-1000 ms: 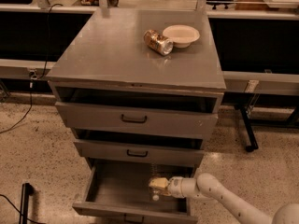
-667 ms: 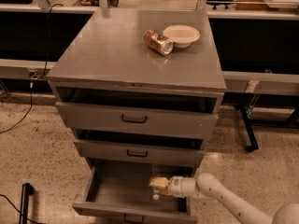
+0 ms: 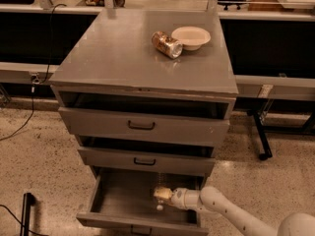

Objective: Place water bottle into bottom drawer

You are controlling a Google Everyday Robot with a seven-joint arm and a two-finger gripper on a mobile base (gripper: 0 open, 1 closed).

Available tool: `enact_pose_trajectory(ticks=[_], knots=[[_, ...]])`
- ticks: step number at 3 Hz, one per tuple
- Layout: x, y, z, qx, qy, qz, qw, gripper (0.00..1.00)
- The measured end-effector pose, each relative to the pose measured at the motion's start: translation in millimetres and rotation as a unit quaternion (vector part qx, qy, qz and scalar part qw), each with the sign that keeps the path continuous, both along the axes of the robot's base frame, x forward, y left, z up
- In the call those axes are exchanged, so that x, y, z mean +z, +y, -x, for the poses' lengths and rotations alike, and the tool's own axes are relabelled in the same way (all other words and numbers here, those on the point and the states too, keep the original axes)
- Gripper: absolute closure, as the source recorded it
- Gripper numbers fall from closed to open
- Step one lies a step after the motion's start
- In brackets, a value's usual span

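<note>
So the claw point(image 3: 160, 194) is down inside the bottom drawer point(image 3: 123, 198), hanging over the right-hand part of the tray at the end of the white arm point(image 3: 221, 211), which reaches in from the lower right. It's clamped, though the tip is just a pale blob from here. The water bottle point(image 3: 159, 206) is right at that tip. What we can make out is a small white bit just under the claw, which we take for the cap, plus a faint crinkly shimmer above it, so our guess is that it's hanging roughly upright with the cap pointing down. We can't say whether it's touching the drawer floor yet. The drawer is pulled well out and the rest of its grey floor looks bare. Above it, the middle drawer point(image 3: 145, 160) and top drawer point(image 3: 142, 126) sit slightly pulled out, so there's an overhang right over where the arm goes in. Up on the tabletop point(image 3: 123, 58), a shiny brown-gold can point(image 3: 167, 44) lies on its side, touching or just beside a pale bowl point(image 3: 191, 37), well away from the action. Step-wise we'd call this the very end of the placing part: the bottle is in the right drawer and just needs setting down and letting go. The next move probably wants a small drop to the floor, a clean release, then backing the arm out low and straight so it doesn't clip the middle drawer's front or knock the bottle over.
</note>
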State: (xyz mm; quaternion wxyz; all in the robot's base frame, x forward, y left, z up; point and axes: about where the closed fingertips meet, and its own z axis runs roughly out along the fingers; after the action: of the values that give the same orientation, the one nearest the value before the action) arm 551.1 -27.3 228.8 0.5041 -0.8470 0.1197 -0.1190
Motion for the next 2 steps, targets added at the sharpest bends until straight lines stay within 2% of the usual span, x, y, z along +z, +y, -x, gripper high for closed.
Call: enact_pose_trajectory(ticks=[1,2], knots=[[-24,6,-7,-0.006,-0.010,0.016,0.9998,0.82],[-41,6,-10,-0.005,-0.010,0.016,0.9998,0.59]])
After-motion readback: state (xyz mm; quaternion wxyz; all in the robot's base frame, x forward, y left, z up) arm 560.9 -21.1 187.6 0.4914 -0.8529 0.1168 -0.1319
